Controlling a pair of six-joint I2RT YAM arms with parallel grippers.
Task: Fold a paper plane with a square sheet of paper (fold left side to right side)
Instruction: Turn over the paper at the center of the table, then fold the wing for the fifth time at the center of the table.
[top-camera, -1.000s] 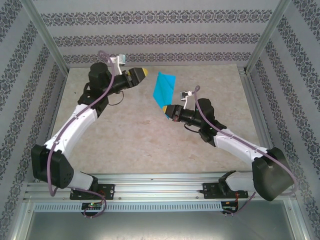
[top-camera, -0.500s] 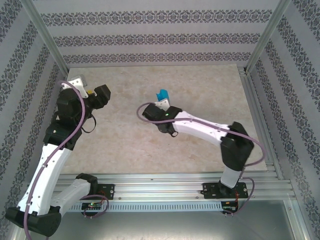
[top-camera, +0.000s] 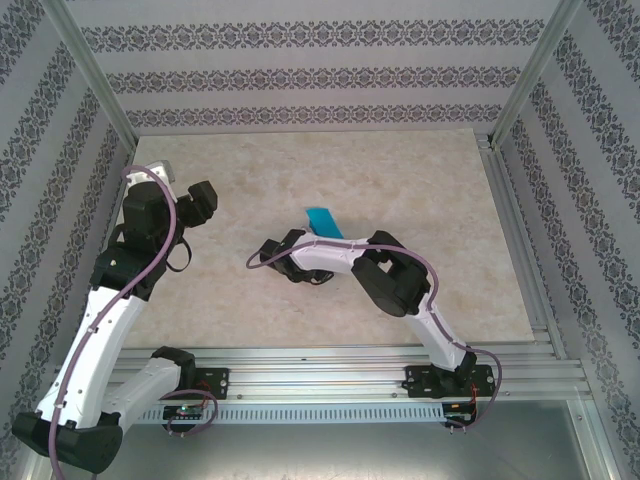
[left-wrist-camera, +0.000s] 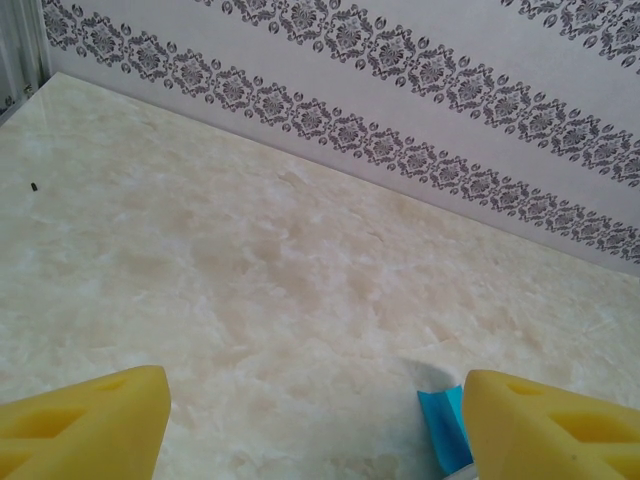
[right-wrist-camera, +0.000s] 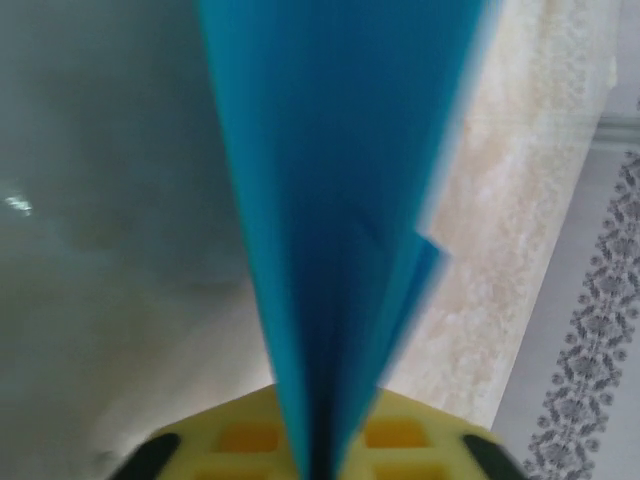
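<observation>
Teal-blue paper (right-wrist-camera: 335, 200), yellow fingers (left-wrist-camera: 80, 425), beige marbled table (top-camera: 430, 180), white walls (top-camera: 320, 92) with black ornamental stripes

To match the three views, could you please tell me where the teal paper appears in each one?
Top external: the teal paper shows at picture centre, mid-table.
Left wrist: a sliver at the bottom edge, right of centre.
Right wrist: down the centre, from top edge to bottom.
Shared landmark: the beige marbled tabletop.

Square sheet of paper (right-wrist-camera: 330, 230), teal; folded into a narrow wedge.
</observation>
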